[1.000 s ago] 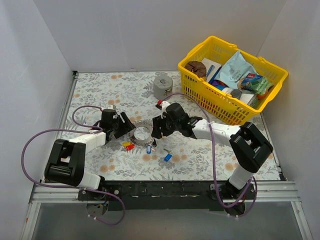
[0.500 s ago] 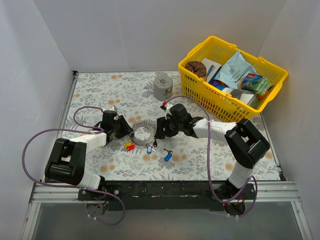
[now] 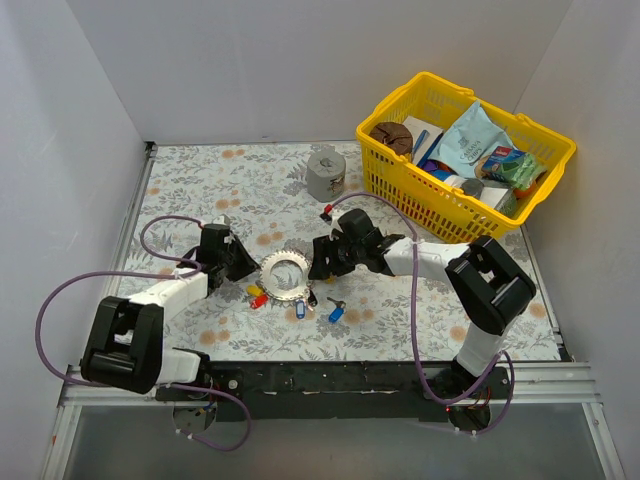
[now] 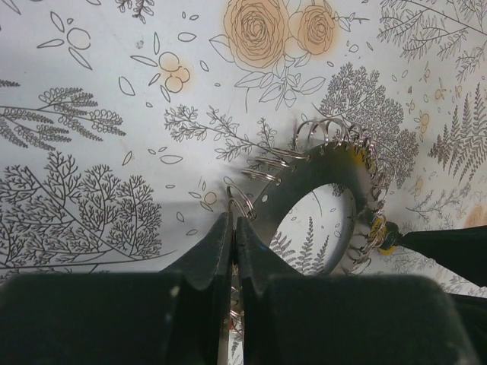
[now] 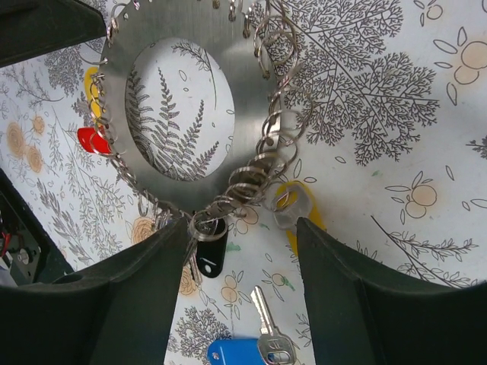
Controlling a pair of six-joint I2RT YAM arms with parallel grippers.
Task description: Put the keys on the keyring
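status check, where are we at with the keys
Left tool shut on keyring edge. Right tool open beside it. Blue key loose on the table, nothing in the way.

One keyring (image 3: 283,270), easy. Keys (image 3: 300,309) around it in the top view, five spotted:
- one red (image 3: 250,290) and one yellow (image 3: 261,297) at 8 o'clock
- one blue at 5 o'clock
- another blue (image 3: 336,315) plus one small dark one (image 3: 329,301) out at 4 o'clock

Right wrist view though: two yellow heads (image 5: 91,80), (image 5: 303,217), so five or six total, can't settle it.

Little wire loops (image 5: 259,171) along the ring's edge: way too many to count.

One yellow basket (image 3: 430,205) at 2 o'clock, one grey can (image 3: 324,172) at 1 o'clock.
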